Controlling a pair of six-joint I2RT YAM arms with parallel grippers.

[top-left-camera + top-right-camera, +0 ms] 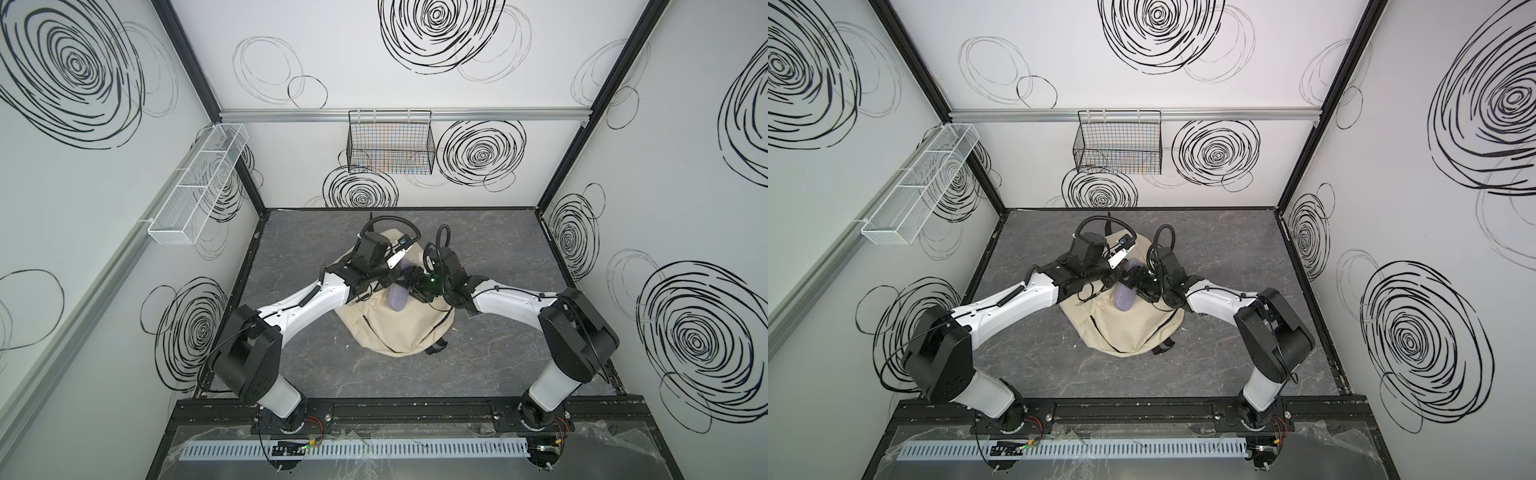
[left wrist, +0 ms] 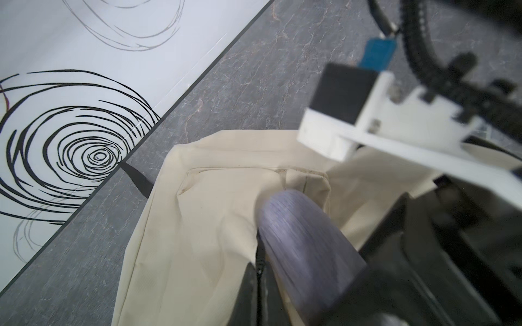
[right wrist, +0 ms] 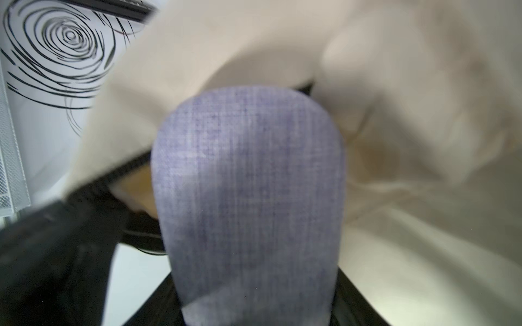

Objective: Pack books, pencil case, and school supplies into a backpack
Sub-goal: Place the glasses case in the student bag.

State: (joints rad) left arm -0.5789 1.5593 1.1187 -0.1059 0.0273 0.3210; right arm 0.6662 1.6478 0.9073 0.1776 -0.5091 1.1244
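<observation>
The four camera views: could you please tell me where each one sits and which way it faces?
Top views: high over the robot's side, looking down at the backpack on the table; left arm and right arm show.
Left wrist: on the left arm, facing along the left gripper, shut on the backpack's zipper edge; its fingers show.
Right wrist: on the right arm, facing the pencil case in the right gripper; its fingers show.
Shared: every view shows pencil case and backpack.

Backpack (image 1: 399, 332) (perhaps open) on grey tabletop (image 1: 498, 257)
</observation>
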